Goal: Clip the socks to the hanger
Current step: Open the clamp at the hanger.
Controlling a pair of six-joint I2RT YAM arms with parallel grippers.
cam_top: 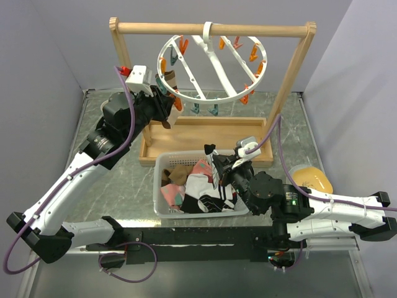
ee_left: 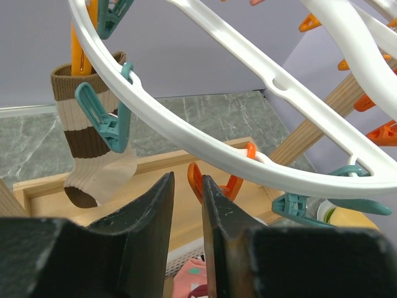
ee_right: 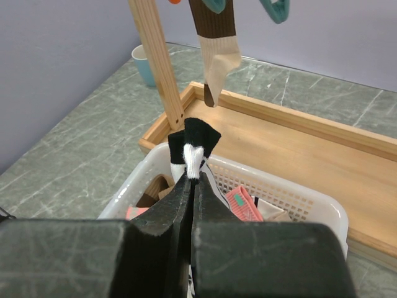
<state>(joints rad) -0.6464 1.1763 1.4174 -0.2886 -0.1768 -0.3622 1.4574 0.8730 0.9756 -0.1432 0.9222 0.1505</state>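
From above, the hanger [cam_top: 214, 100] rim makes the left arm's tips hard to make out. In the wrist view the left end effector [ee_left: 187, 179] stands a narrow gap apart with an orange peg [ee_left: 234, 184] right at its tips; I cannot tell whether they touch. A brown sock [ee_left: 93, 146] hangs clipped nearby on the rim. The right arm partly covers the socks [cam_top: 198, 189] in the basket [cam_top: 159, 186] on the bench [cam_top: 130, 186]. The right end effector [ee_right: 191, 180] pinches a black-and-white sock [ee_right: 193, 143], and much of its length shows.
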